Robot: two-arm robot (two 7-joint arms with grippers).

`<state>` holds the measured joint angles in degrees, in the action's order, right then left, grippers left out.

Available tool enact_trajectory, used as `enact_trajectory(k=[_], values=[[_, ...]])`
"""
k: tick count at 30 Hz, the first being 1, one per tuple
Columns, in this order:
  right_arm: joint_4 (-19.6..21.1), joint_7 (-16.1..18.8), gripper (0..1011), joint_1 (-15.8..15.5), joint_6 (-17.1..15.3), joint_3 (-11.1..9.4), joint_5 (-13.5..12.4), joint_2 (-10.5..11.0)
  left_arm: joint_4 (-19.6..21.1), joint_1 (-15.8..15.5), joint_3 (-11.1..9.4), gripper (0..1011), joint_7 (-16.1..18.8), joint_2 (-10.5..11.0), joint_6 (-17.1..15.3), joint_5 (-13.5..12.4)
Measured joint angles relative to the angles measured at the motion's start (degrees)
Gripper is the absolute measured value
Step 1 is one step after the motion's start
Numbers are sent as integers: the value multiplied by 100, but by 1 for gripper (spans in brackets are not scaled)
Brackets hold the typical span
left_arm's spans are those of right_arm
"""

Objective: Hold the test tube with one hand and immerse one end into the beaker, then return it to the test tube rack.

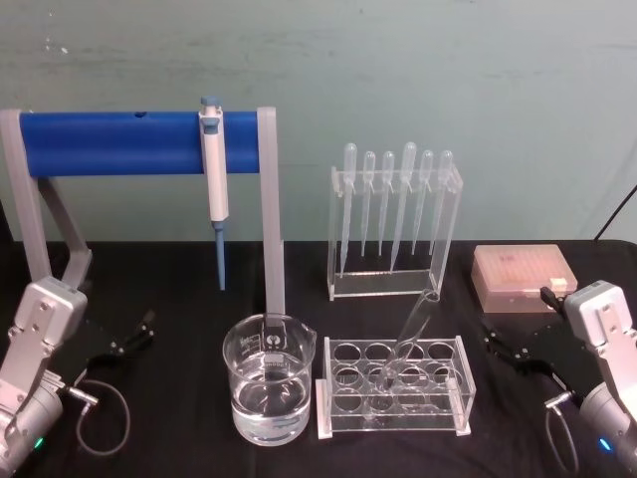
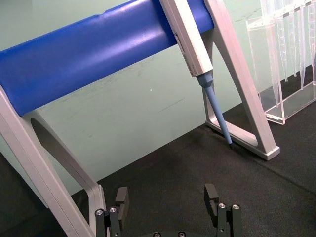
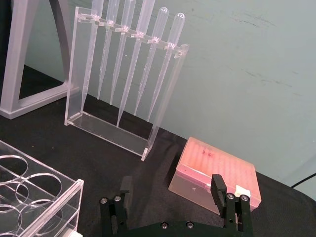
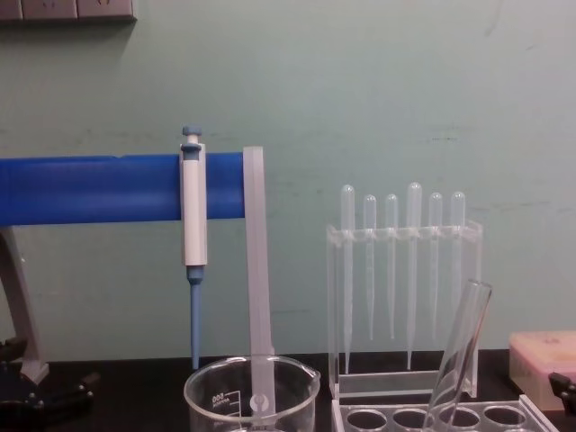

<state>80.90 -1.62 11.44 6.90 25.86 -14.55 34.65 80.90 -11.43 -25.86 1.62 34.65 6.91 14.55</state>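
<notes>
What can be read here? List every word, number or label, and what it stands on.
Wide clear glass beaker: white printed graduations, too blurred to read.
Pink lidded box: white label, no legible text.
Nothing else carries readable text.

laboratory setting. on the black desk (image 1: 159, 289) stand a graduated glass beaker (image 1: 269, 388) part-filled with clear liquid, a clear rack (image 1: 438, 406) with round holes holding a tilted test tube (image 1: 410, 337), an acrylic stand of six plastic pipettes (image 1: 407, 199), and a pink lidded box (image 1: 523, 277). a white, blue-tipped pipettor (image 1: 213, 164) hangs from a blue bar (image 1: 119, 142) on grey legs. behind, a plain pale green wall (image 1: 398, 70).
</notes>
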Motion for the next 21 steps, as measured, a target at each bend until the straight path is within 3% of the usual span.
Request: enact_trajectory(k=[21], values=[[0,0,1003,0,0,0,0,0,0,0,0,1000,0,0,0,-1]])
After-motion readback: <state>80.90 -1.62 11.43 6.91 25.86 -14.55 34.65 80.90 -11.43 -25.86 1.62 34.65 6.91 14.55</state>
